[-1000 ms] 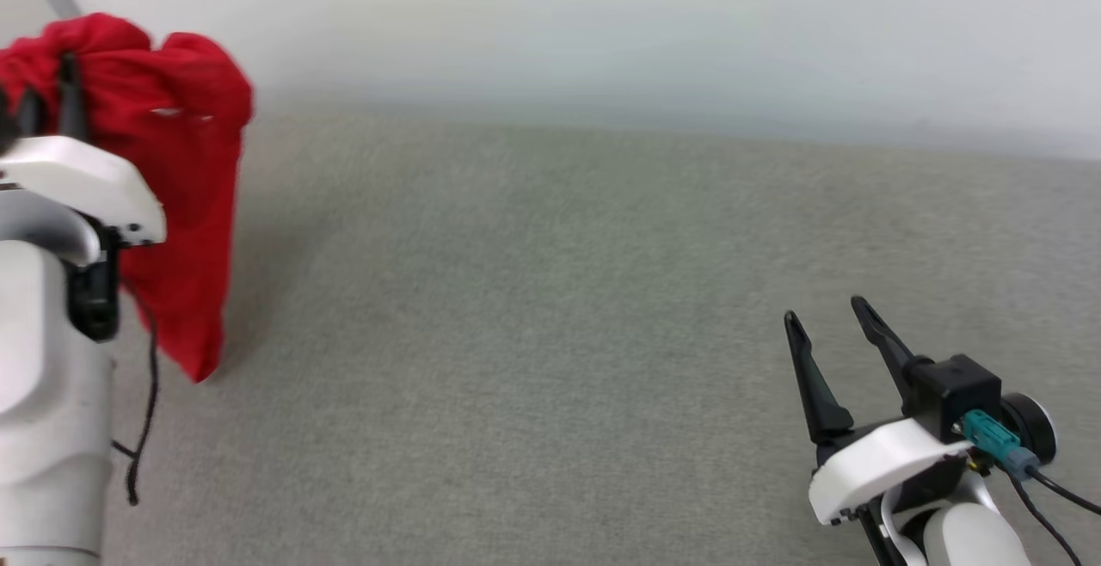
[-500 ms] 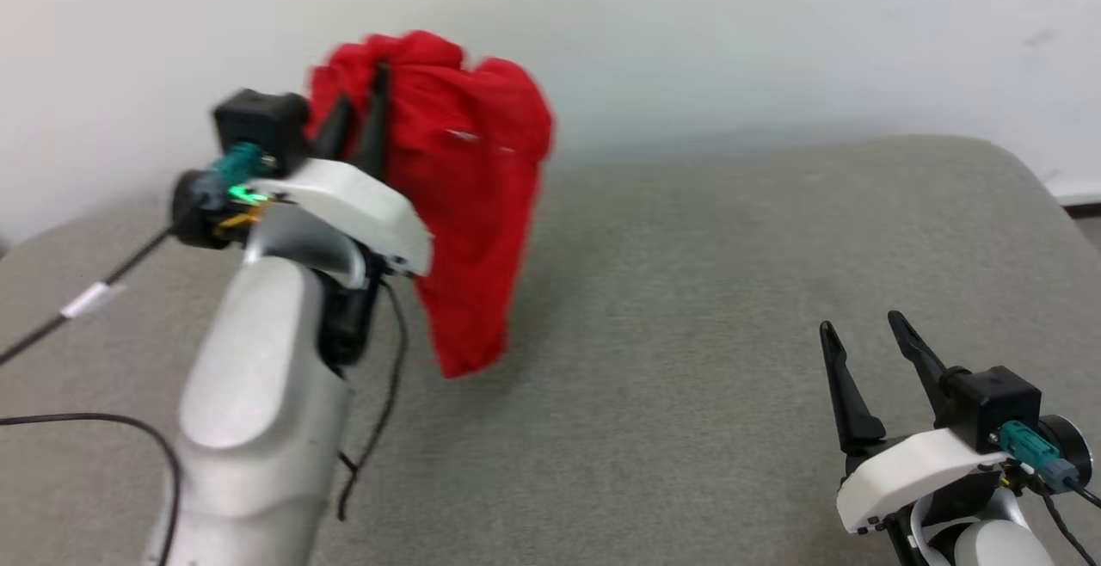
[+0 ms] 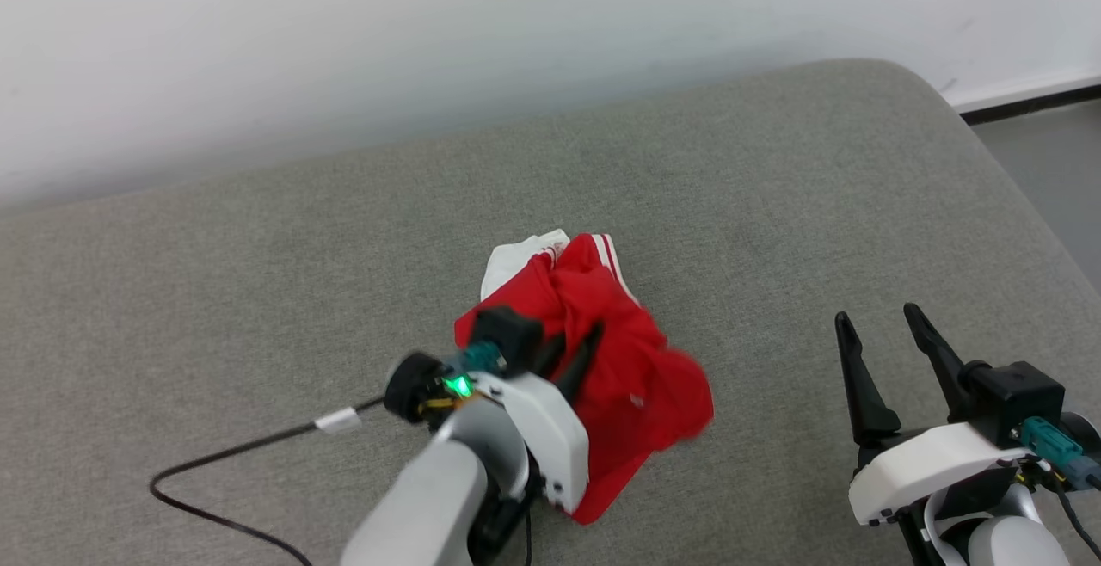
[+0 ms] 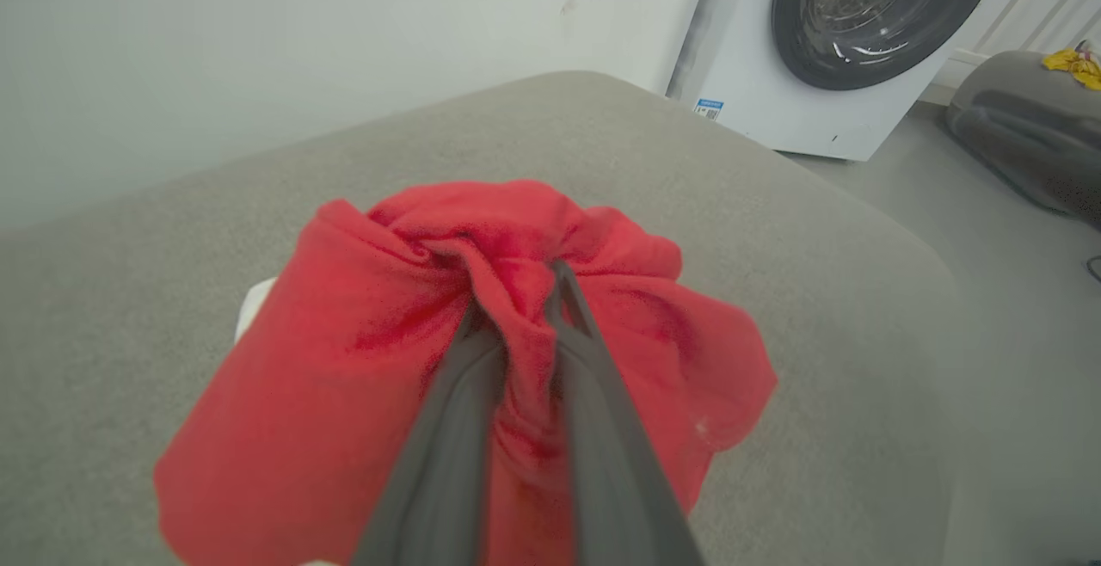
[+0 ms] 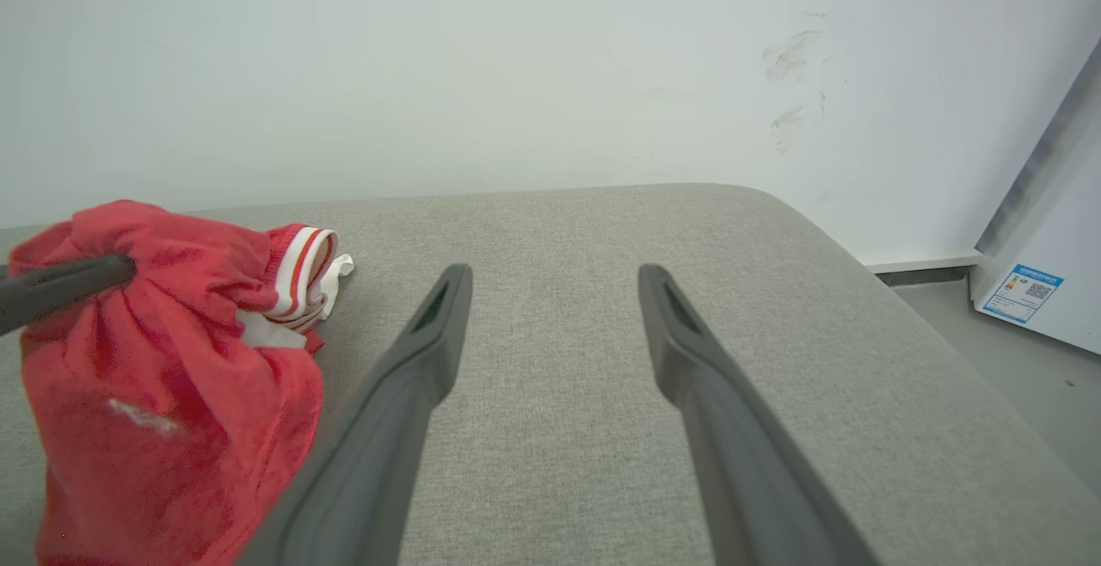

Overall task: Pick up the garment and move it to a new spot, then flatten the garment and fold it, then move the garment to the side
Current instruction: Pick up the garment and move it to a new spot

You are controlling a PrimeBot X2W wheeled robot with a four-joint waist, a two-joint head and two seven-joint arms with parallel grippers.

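The garment (image 3: 636, 377), a bunched red shirt with a white sleeve and red-white striped trim, hangs in a clump just over the middle of the grey cushioned surface (image 3: 258, 273). My left gripper (image 3: 575, 353) is shut on a fold of it near the top. In the left wrist view both fingers pinch the red cloth (image 4: 361, 359), with the left gripper (image 4: 516, 291) buried in the folds. My right gripper (image 3: 877, 325) stands open at the lower right, apart from the cloth. The right wrist view has the right gripper (image 5: 555, 278) over bare cushion, the garment (image 5: 163, 359) to its left.
A white wall (image 3: 430, 33) runs behind the cushion. The cushion's rounded right corner (image 3: 946, 101) drops to a grey floor (image 3: 1049, 162). A white washing machine (image 4: 826, 41) with a dark round door stands beyond that corner. A black cable (image 3: 224, 454) trails from my left arm.
The head camera has swung, so the whole picture shifted. The left gripper has come down with the garment, from high against the wall to low over the cushion. The right gripper stays open.
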